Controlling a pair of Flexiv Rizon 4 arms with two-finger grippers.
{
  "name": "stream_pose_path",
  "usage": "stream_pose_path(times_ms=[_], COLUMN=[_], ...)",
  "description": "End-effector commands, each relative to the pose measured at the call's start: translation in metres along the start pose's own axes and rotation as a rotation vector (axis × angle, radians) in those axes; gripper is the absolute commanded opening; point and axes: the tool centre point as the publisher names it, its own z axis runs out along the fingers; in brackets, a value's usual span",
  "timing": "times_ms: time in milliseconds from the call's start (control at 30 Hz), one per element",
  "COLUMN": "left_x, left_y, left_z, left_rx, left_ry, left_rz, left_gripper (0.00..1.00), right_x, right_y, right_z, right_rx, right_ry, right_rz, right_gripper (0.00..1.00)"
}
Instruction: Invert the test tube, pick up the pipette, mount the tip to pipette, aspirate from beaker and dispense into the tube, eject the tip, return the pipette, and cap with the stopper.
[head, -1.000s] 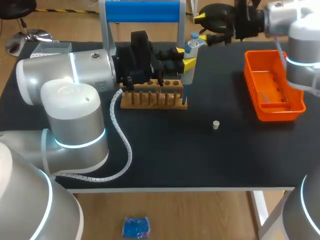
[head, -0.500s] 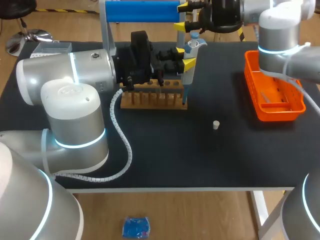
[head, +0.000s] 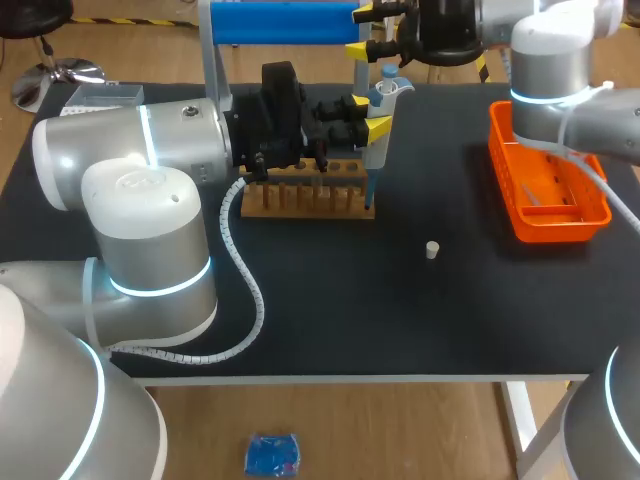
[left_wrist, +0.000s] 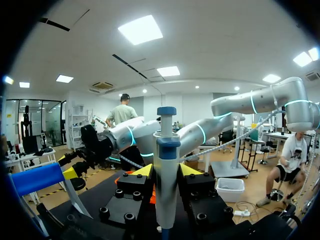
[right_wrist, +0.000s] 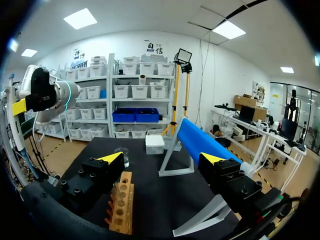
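My left gripper (head: 372, 118) is shut on the white and blue pipette (head: 379, 125), which it holds upright over the right end of the wooden tube rack (head: 305, 197). In the left wrist view the pipette (left_wrist: 165, 175) stands between the yellow fingertips (left_wrist: 143, 171). My right gripper (head: 364, 30) is open, with nothing in it, at the table's far edge beside the blue stand (head: 285, 22). Its own view looks along the rack (right_wrist: 122, 202) to a small beaker (right_wrist: 121, 156). The white stopper (head: 432, 250) lies on the black table. A clear test tube stands in the rack.
An orange tray (head: 600, 212) stands at the right of the table. A white box (right_wrist: 155, 144) sits near the beaker, beyond the blue stand (right_wrist: 200, 142). My left arm's big links cover the table's left half in the head view.
My right arm swung a short way left from just right of the pipette's top to the blue stand's right end, its gripper staying open. The left arm and the pipette have not moved.
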Motion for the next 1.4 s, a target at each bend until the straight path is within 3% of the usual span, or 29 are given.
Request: stream_pose_path(times_ms=[33,600,800,1133,1400], left_x=[0.001,0.001,-0.038,-0.110,-0.159], left_y=[0.001,0.001,0.014,0.012,0.016], left_z=[0.001,0.001,-0.030,-0.102,-0.142], left_rx=[0.006,0.006,-0.062,-0.153,-0.228], left_ry=[-0.006,-0.006,-0.089,-0.196,-0.271], left_rz=[0.000,0.000,-0.042,-0.074,-0.115], left_gripper=[0.00,0.00,0.00,0.00,0.00], right_x=[0.000,0.000,0.000,0.000,0.000], right_y=[0.001,0.001,0.001,0.001,0.001], right_z=[-0.001,-0.001,-0.001,-0.001,-0.001], right_rx=[0.003,0.003,0.003,0.003,0.003], right_ry=[0.002,0.002,0.002,0.002,0.002], right_rz=[0.000,0.000,0.000,0.000,0.000], right_gripper=[1.00,1.00,1.00,1.00,1.00])
